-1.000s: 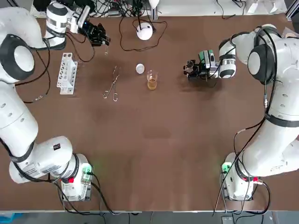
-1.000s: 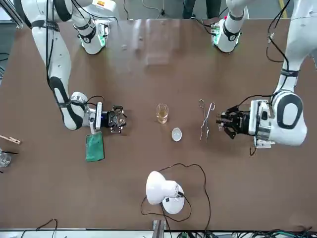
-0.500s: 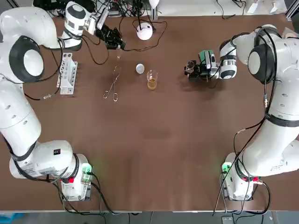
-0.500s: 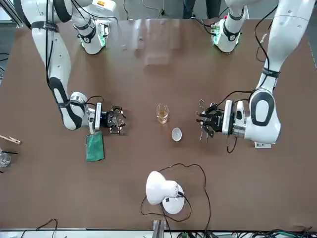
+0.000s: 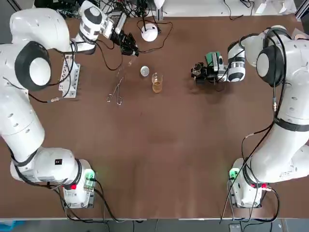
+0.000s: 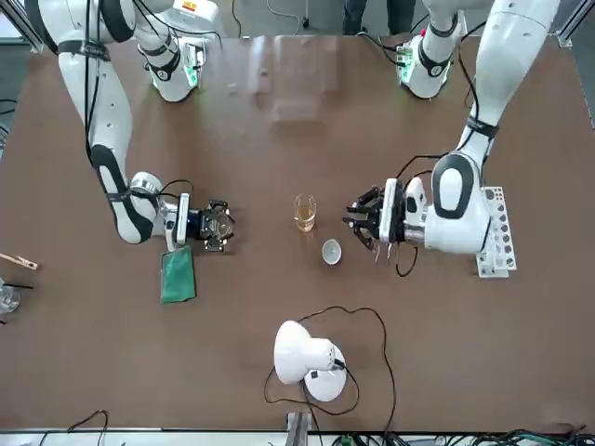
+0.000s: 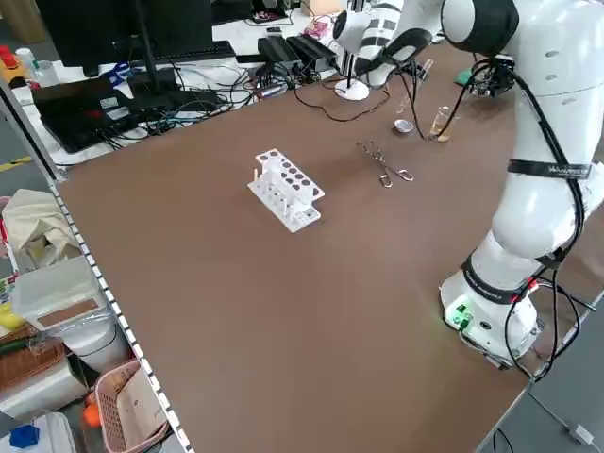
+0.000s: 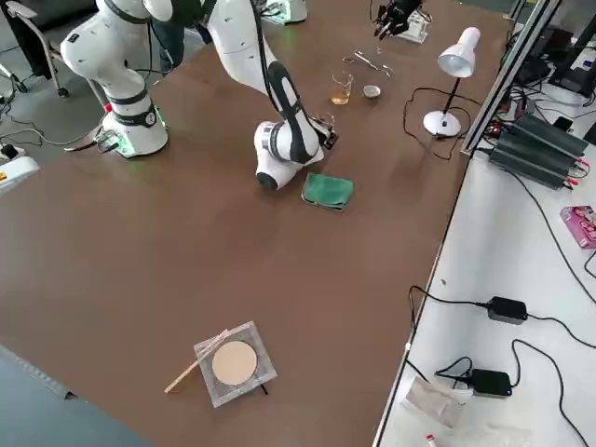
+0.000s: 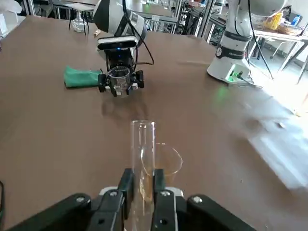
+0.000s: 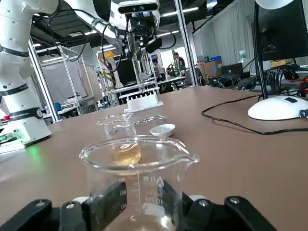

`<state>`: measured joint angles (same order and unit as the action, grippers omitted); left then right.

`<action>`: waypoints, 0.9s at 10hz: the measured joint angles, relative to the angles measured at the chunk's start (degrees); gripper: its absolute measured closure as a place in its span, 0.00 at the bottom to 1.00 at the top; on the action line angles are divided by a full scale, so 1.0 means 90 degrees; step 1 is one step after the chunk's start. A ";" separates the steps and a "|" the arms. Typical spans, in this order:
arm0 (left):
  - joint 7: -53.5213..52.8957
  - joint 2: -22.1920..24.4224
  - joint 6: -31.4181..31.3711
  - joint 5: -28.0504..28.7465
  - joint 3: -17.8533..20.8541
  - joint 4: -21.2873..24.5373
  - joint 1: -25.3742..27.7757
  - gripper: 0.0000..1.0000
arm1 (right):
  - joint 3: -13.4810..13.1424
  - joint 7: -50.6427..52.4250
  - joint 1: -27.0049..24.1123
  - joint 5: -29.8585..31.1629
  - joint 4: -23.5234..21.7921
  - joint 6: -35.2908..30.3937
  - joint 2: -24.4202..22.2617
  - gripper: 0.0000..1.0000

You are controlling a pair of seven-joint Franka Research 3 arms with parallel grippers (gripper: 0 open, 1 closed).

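While the left gripper hangs above the far part of the table, its two fingers are pressed together on a clear glass tube. The tube runs along the fingers and sticks out well past their tips. How steeply the tube tilts cannot be told. Straight ahead of the fingertips, just past the tube's open end, stands a small glass with amber liquid in its bottom. A little white dish lies near this gripper, between it and the glass. A pair of metal tongs lies on the table to its other side, and a white rack stands farther off behind it. A white lamp stands close by at the table's far edge.

Well apart from it and facing it across the glass, the right gripper sits low at the table. Its fingers are clamped on a small clear cup with a pouring lip, one finger on each side of the cup. A green cloth lies just beside this gripper's wrist.
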<state>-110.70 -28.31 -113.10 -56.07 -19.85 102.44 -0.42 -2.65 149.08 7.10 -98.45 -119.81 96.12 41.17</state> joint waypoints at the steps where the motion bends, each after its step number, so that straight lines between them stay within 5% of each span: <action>1: 0.0168 0.0000 -0.0111 0.0143 0.0000 0.0001 -0.0045 0.79 | -0.0003 0.0001 -0.0003 -0.0009 -0.0001 0.0004 0.0000 0.62; 9: 0.1849 0.0034 -0.0946 0.1332 0.0005 0.0001 -0.0643 0.79 | -0.0010 0.0002 -0.0035 -0.0017 -0.0007 0.0005 0.0003 0.62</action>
<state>-94.06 -28.00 -121.61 -44.08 -19.81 102.45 -6.21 -2.74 149.09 6.78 -98.61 -119.87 96.17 41.20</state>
